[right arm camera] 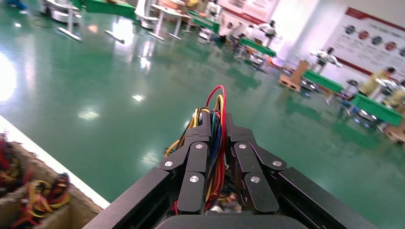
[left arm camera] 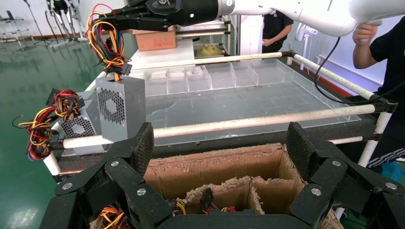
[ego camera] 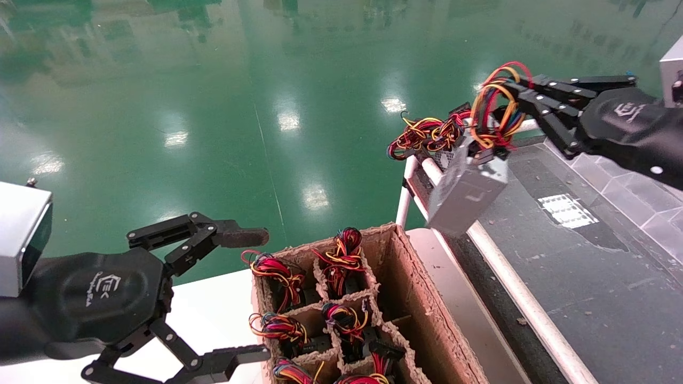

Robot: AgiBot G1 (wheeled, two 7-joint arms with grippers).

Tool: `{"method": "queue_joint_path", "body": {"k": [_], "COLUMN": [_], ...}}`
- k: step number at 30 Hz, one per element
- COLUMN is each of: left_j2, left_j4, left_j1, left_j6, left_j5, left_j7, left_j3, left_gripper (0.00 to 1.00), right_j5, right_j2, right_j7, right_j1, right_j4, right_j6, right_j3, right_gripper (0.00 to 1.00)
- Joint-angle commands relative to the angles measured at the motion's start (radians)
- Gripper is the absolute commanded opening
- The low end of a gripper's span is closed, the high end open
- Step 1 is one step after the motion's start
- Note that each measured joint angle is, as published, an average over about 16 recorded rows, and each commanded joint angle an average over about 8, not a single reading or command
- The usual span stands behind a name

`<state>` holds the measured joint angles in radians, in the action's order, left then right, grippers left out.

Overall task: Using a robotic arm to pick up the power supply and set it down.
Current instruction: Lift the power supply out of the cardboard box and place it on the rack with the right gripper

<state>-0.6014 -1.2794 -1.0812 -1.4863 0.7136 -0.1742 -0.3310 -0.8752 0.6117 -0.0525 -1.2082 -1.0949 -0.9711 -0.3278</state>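
The power supply (ego camera: 467,194) is a grey metal box with a round fan grille (left arm camera: 111,106). It hangs tilted from its loop of red, yellow, orange and blue wires (ego camera: 496,114) above the table's far-left corner. My right gripper (ego camera: 512,104) is shut on that wire loop, with the wires squeezed between its fingers (right arm camera: 198,148). In the left wrist view the same gripper (left arm camera: 112,21) holds the loop from the right. My left gripper (ego camera: 256,296) stands open and holds nothing, beside the cardboard box (ego camera: 405,298). Its pads (left arm camera: 142,143) frame the box's far wall.
A second grey box with a mesh side and sprawling red-yellow wires (ego camera: 427,136) lies at the table corner just behind the hanging one. The dark table (ego camera: 587,256) has white rails (ego camera: 512,282) and clear trays (left arm camera: 229,76). Wire bundles (ego camera: 341,256) fill the cardboard cells. A person (left arm camera: 387,52) stands beyond the table.
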Motion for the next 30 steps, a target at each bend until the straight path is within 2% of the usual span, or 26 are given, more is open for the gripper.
{"method": "queue_joint_path", "body": {"k": [1,16,30], "left_j2": [0.000,0.000,0.001], "left_j4": [0.000,0.000,0.000], "left_j1": [0.000,0.000,0.000], "left_j6": [0.000,0.000,0.001], "left_j5": [0.000,-0.001,-0.001], "left_j7": [0.000,0.000,0.001], "left_j3": [0.000,-0.001,-0.001], "left_gripper": [1.00,1.00,1.00], "right_j5": [-0.007,-0.122,-0.145], "right_j2": [0.001,0.088,0.153], "right_j7": [-0.003,-0.089,-0.190], "right_j1": [-0.012,-0.167,-0.302], "right_j4": [0.035,0.390,0.639], "right_j6": [0.004,0.022,-0.059], "right_j3": [0.000,-0.049,-0.063], "right_gripper": [0.00,0.00,0.00]}}
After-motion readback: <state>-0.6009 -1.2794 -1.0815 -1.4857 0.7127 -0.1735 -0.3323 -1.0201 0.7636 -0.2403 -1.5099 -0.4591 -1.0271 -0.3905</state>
